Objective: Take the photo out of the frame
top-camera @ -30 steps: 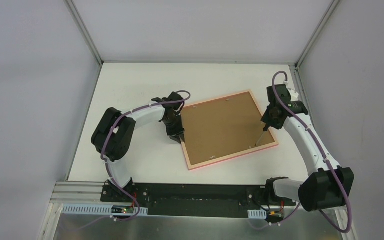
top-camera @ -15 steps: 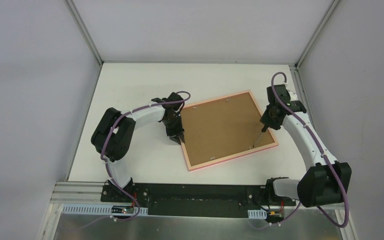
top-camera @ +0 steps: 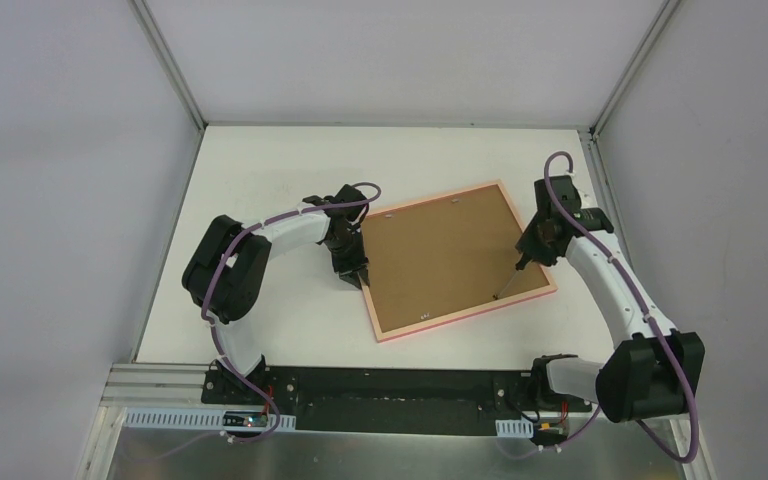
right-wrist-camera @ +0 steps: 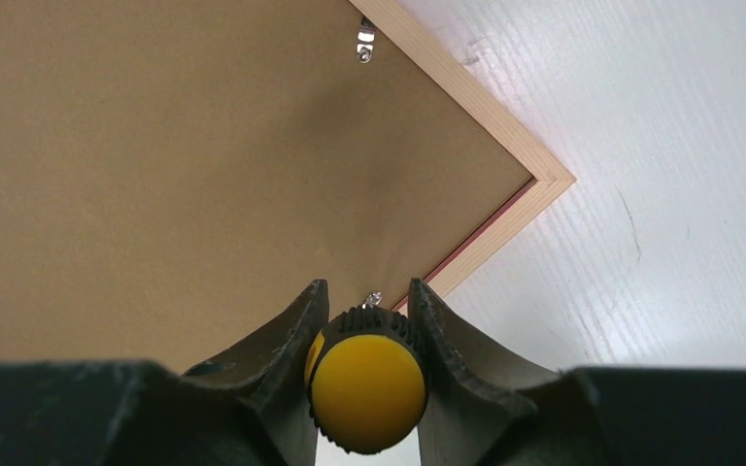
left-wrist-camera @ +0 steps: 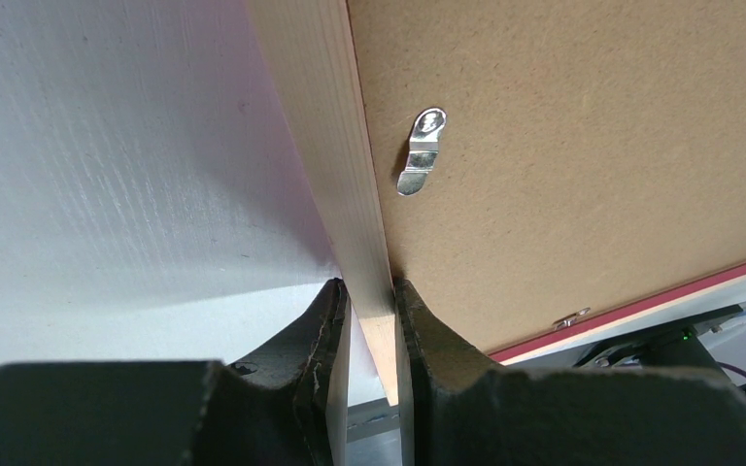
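Pink picture frame [top-camera: 465, 314], thin and rectangular, lies face down near the middle of a white surface [top-camera: 260, 160]. The surface is enclosed by pale grey walls with aluminium posts at the far corners. Only the frame's brown board backing [top-camera: 445, 255] shows, so the print itself is hidden. The long axis runs left to right, skewed so that the right end sits farther from the arm bases and the near-left corner points toward them. Small silver turn clips [left-wrist-camera: 421, 152] sit on the backing along the rails.

The left gripper [left-wrist-camera: 369, 301] has its fingers nearly closed on the left rail, one outside on the surface side and one over the backing. The right gripper [right-wrist-camera: 367, 296] clamps a small screwdriver with a yellow-orange handle [right-wrist-camera: 367, 393]. Its shaft slants down to the backing just inside the near-right rail; whether the tip touches cannot be told.
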`<state>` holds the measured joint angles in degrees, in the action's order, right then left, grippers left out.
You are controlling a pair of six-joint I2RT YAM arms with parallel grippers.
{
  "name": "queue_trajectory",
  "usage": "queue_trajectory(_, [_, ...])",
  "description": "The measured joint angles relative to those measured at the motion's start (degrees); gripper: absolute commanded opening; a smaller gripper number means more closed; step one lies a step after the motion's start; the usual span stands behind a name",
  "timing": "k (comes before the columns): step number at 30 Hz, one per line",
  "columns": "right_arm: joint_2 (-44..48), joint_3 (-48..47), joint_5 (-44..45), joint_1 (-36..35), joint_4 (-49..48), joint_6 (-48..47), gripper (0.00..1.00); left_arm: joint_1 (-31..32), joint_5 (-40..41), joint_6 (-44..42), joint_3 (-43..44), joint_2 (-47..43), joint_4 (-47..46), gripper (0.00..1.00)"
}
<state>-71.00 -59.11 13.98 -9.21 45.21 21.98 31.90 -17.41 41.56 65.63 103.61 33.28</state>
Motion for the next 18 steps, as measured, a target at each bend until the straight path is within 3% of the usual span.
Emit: queue_trajectory(18, [-0.9,-4.04,-5.46,-0.02,-0.76,2.78,0.0,-0.02,-0.04,0.61,-0.22,-0.04,-0.07,0.0])
